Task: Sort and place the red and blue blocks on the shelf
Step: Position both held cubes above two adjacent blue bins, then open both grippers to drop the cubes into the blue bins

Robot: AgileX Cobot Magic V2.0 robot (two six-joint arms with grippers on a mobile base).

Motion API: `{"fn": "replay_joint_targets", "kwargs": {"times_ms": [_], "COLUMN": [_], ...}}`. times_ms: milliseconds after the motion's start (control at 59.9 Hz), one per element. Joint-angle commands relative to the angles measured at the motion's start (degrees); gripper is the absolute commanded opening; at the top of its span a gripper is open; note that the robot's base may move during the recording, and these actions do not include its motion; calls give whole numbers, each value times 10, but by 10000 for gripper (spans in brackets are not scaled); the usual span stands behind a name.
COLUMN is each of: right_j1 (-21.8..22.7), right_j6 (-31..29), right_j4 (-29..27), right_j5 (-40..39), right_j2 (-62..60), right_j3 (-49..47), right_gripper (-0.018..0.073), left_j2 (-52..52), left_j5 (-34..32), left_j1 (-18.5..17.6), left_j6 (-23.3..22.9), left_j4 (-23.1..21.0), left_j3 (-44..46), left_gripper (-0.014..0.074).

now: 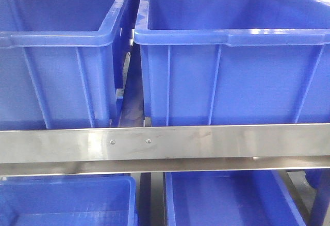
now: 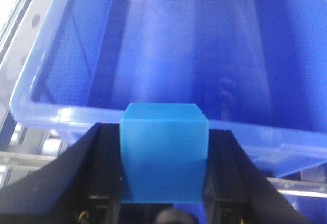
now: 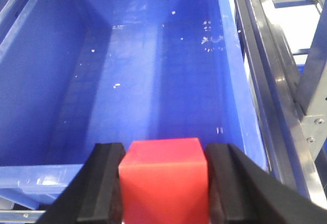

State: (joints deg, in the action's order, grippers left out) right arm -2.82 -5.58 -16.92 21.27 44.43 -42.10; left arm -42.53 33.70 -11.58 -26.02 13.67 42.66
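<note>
— Looking out from the front view, what did we have? Neither arm showed; only the shelf with its brushed rail and two screws, two large blue bins side by side on the upper tier and two more below; no block was visible there.

— And our left wrist view?

— Our left gripper was clamped on the blue block, a black finger pressed to either side; we held it just short of a bin's near rim, presumably so a release further in would drop it inside.

— Which way did it point?

— A cube has no long axis; it sat square, one flat face toward the camera, top edge level.

— The right wrist view?

— Our right gripper pinched the red block likewise, squarely and level, above the near wall of another bin whose floor looked bare; we judged one colour was meant for each bin; which bins these were, we could not tell.
</note>
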Motion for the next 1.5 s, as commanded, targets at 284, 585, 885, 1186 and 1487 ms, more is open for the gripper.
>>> {"fn": "replay_joint_targets", "kwargs": {"times_ms": [284, 585, 885, 1186, 1487], "right_j1": [-23, -71, -86, -86, -86], "right_j6": [-4, -4, -4, -10, -10], "right_j4": [-2, -2, -2, 0, 1], "right_j5": [-42, -50, -68, -91, -132], "right_j2": [61, 201, 346, 402, 403], "right_j3": [-44, -156, -266, -297, -297], "right_gripper": [57, 57, 57, 389, 590], "left_j2": [-49, -172, -292, -359, -362], "left_j5": [-148, -198, -229, -243, -227], "left_j1": [0, 0, 0, 0, 0], "left_j6": [-4, -4, -4, -1, -6], "left_j4": [4, 4, 5, 12, 20], "left_j3": [33, 96, 167, 191, 191], "left_gripper": [126, 126, 127, 225, 633]}}
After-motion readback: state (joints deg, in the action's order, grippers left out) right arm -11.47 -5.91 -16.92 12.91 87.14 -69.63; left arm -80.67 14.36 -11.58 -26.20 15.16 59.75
